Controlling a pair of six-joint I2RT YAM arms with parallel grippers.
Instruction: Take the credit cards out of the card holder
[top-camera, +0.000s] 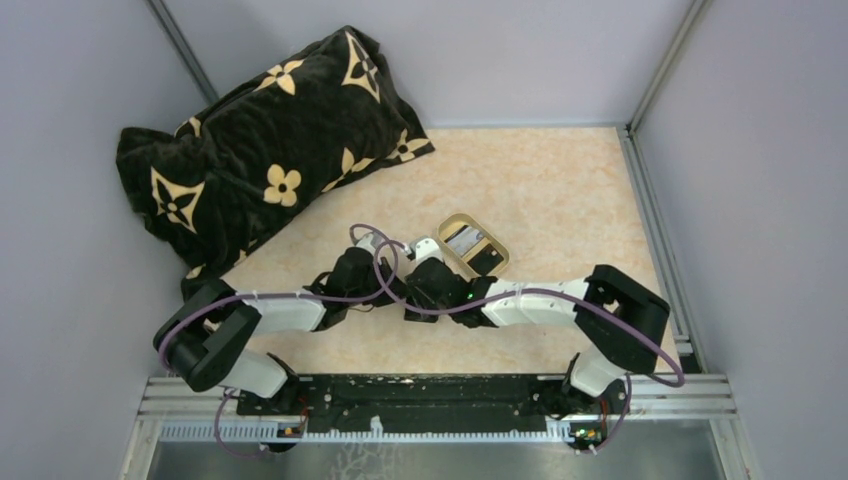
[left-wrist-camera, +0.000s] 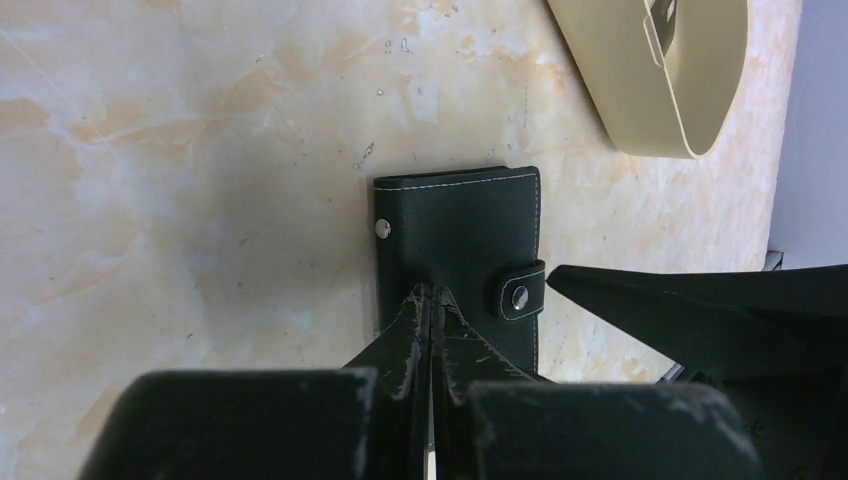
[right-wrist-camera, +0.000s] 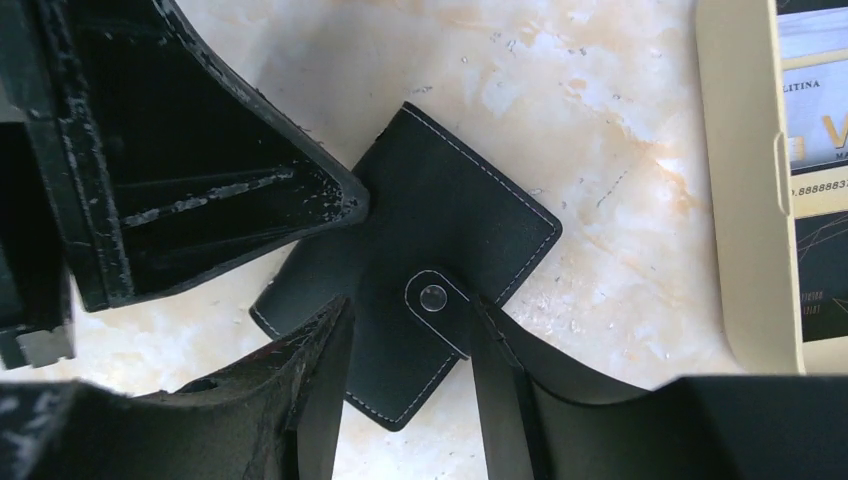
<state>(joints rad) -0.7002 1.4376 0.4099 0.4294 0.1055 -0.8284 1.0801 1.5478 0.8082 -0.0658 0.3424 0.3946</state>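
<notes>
The card holder (left-wrist-camera: 470, 230), a black stitched wallet, lies folded shut on the marbled table, its snap strap (right-wrist-camera: 437, 303) lying across one edge. My left gripper (left-wrist-camera: 430, 292) is shut, its tips pressing down on the wallet's face. My right gripper (right-wrist-camera: 408, 312) is open, one finger on each side of the strap end of the wallet (right-wrist-camera: 450, 210). In the top view the two grippers (top-camera: 385, 290) (top-camera: 414, 288) meet and hide the wallet. Some credit cards (right-wrist-camera: 818, 150), pale, gold-printed and dark, lie in the oval tray (top-camera: 452, 226).
The gold-rimmed tray's wall (right-wrist-camera: 735, 180) stands just right of the wallet, and it shows in the left wrist view (left-wrist-camera: 640, 90) too. A big black flowered pillow (top-camera: 260, 150) lies at the back left. Grey walls enclose the table.
</notes>
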